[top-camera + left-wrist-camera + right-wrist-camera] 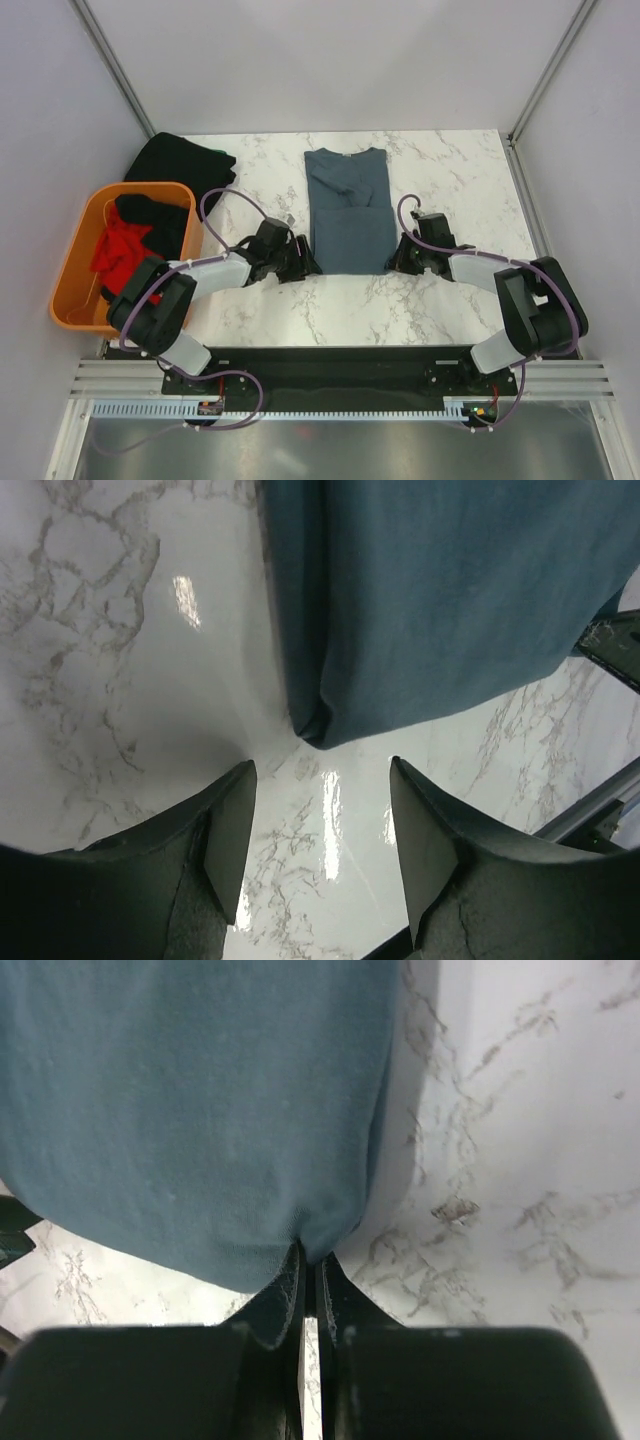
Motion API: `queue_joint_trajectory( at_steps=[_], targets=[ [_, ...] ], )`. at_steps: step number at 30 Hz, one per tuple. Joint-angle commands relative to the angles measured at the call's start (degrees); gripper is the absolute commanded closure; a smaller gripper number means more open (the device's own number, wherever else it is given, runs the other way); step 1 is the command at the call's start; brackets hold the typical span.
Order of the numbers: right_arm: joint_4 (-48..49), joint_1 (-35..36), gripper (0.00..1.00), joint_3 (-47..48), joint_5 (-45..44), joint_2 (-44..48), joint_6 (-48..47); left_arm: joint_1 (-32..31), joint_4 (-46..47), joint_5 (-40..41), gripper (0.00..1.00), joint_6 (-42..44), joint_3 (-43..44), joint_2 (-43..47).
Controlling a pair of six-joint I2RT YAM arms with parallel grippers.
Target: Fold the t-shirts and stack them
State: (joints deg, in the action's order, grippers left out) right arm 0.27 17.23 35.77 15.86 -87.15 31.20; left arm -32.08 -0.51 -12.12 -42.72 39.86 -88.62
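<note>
Across the middle of the marble table [440, 170]: the slate blue-grey t-shirt [347, 215], collar at the far side, near part already doubled up over itself. To the left, an orange basket [75, 270] holding a red t-shirt [118, 250], and a black t-shirt [175, 160] heaped on the table behind it (neither in play just now).

Right gripper [308, 1255]: clamped together at the shirt's near right corner, cloth drawn right into the fingertips, apparently only a thin bite of hem. Left gripper [320, 770]: jaws apart, tips just short of the near left corner, nothing between them, no cloth touched.

Biggest risk: a lopsided lift. Raising now, with one corner pinched and the other free, likely means a shirt dragged askew and a fold pulled open. Next: closing the left jaws from here and meeting bare marble, or catching only the upper layer of the doubled cloth. Smallest: the shallow right pinch slipping off the hem once loaded with the shirt's weight.
</note>
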Motion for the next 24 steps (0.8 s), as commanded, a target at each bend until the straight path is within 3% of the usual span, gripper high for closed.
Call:
queue_joint_trajectory(
  at_steps=[1,11,14,15,17,18,24],
  targets=[
    [1.75,-0.09,0.95,-1.84,0.58,-3.19,-0.88,-0.62,6.04,1.22,0.38,-1.05,-0.83,-1.29],
    [2.80,-0.10,0.98,-1.67,1.98,-5.74,-0.88,-0.88,11.33,1.13,0.43,-1.14,-3.12,-3.58],
    [2.89,-0.09,0.99,-1.76,1.98,-5.83,-0.79,-0.88,11.41,1.48,0.54,-1.14,-3.12,-4.72],
    [2.89,-0.01,0.99,-1.93,2.07,-5.83,-0.70,-0.88,11.50,1.66,0.70,-1.14,-3.12,-4.89],
    [2.89,-0.09,1.00,-2.02,2.07,-5.83,-0.53,-0.88,11.59,1.92,0.85,-1.05,-3.12,-5.16],
    [2.80,-0.10,1.00,-2.11,2.25,-5.83,-0.61,-0.88,11.59,2.19,0.98,-1.05,-3.12,-5.33],
    [-0.62,-0.10,1.00,-3.16,1.99,-0.66,-0.26,-1.15,10.36,1.13,0.98,-0.44,-3.38,-2.89]
  ],
)
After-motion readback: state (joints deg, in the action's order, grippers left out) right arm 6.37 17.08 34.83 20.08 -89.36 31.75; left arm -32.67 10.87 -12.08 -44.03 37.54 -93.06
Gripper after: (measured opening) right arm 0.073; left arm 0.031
